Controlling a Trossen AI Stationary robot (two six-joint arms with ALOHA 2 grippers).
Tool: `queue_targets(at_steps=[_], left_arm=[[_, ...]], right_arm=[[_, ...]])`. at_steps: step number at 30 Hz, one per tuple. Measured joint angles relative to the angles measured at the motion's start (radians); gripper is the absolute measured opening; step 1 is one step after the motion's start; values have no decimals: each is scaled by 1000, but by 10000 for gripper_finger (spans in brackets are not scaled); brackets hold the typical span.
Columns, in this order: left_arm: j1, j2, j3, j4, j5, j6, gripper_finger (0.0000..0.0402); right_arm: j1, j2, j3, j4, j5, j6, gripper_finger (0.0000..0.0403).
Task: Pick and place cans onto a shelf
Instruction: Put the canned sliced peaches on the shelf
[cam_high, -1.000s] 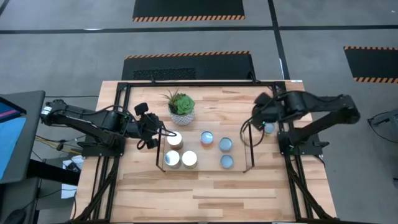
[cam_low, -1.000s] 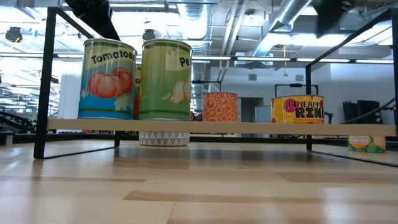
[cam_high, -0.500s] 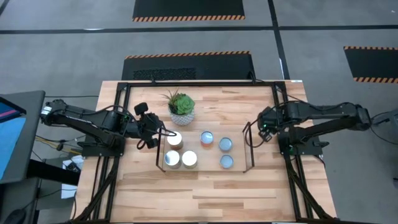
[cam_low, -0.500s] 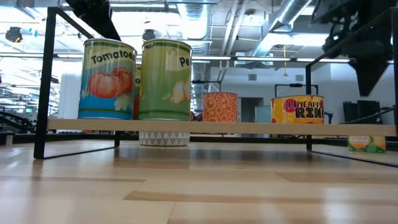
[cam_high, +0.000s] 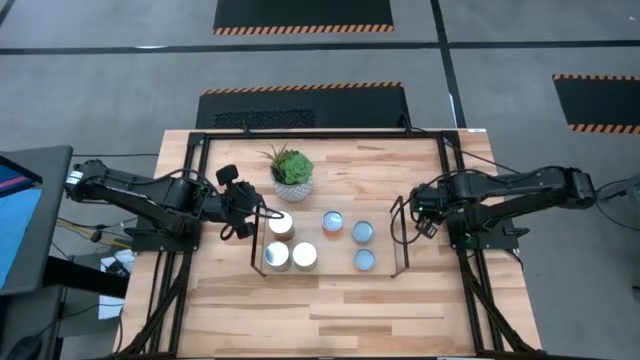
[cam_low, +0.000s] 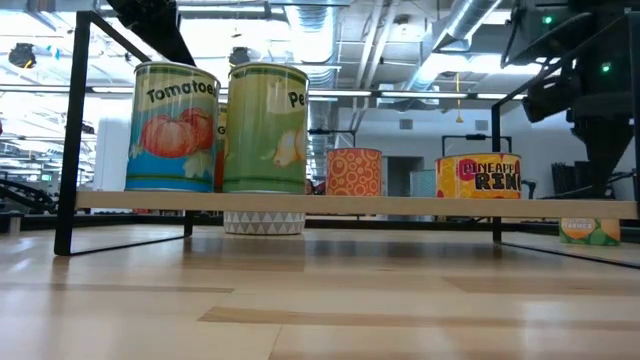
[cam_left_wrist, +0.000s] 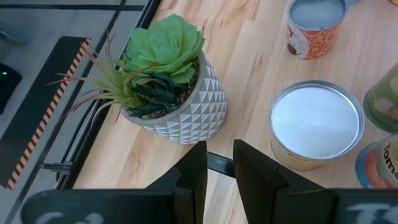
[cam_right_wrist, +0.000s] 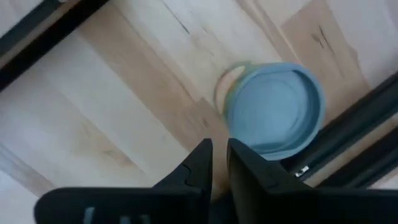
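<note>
Shelf (cam_high: 335, 262) holding 6 cans (cam_high: 362, 232): 3 at its left end, 2 blue-topped plus 1 orange-sided toward the middle. 7th can (cam_right_wrist: 273, 107) on the desk (cam_high: 340, 310) just off the shelf's right end, under the right claw (cam_right_wrist: 216, 163). White plant pot (cam_high: 292, 186) behind the shelf, beside the left claw (cam_left_wrist: 219, 167). Both claws nearly clenched, gripping nothing. Versus 1 second back: right claw swung down toward the shelf's right upright; left claw unchanged.
</note>
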Motion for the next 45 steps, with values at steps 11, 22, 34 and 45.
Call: queue_targets(at_steps=[11,22,34,45], left_arm=[[0,0,0,22,1,10,68],[0,0,0,21,1,26,68],[0,0,0,21,2,27,68],[0,0,0,20,2,27,68]], right_arm=[[-1,109,0,9,53,162,120],[-1,214,1,35,117,215,142],[-1,215,2,31,120,219,134],[-1,215,0,42,120,219,132]])
